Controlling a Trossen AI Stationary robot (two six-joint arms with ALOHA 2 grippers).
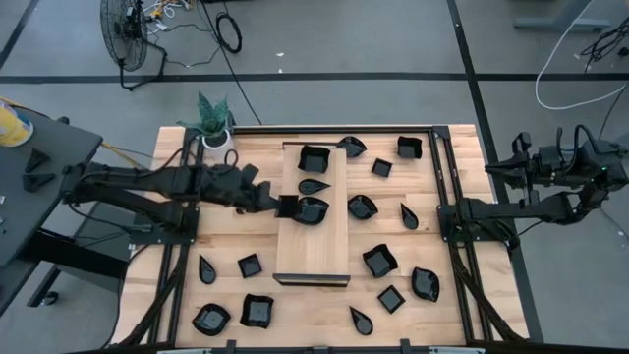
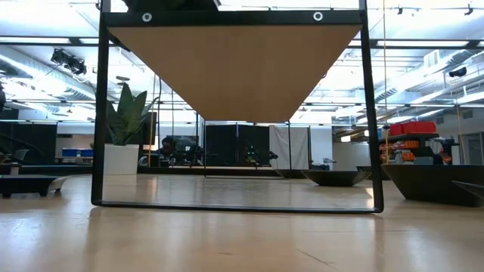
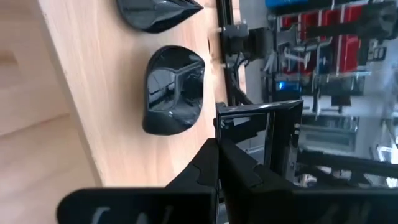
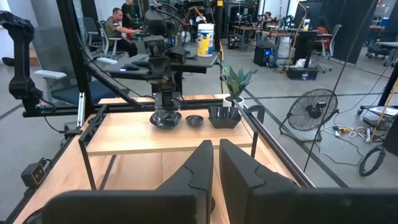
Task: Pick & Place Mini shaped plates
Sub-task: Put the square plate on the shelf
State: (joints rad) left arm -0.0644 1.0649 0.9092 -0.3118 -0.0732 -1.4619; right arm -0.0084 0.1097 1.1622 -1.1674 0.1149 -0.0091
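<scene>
A long pale wooden board [image 1: 313,246] stands raised on a black frame in the middle of the table. It bears three mini shaped plates: a square one [image 1: 314,157], a teardrop [image 1: 314,185] and a wavy-rimmed bowl [image 1: 313,209]. My left gripper [image 1: 278,206] reaches in from the table's left and is shut on a small square black plate [image 1: 289,206] at the board's left edge, beside the bowl [image 3: 174,90]. Off the table's right edge, my right gripper [image 1: 494,169] is drawn back, its fingers [image 4: 216,163] together and holding nothing. My left gripper [image 3: 217,155] pinches one side wall of the square plate [image 3: 225,124] between its two fingers. It comes from the table's left, slanting a little downward. The plate [image 3: 280,143] sticks out past the fingertips, over the board's left edge.
Several more black plates lie loose on the table around the board, such as those at the near left [image 1: 211,318] and at the right [image 1: 380,260]. A white pot with a green plant [image 1: 214,133] stands at the far left corner. Black frame rails [image 1: 442,197] run along both sides.
</scene>
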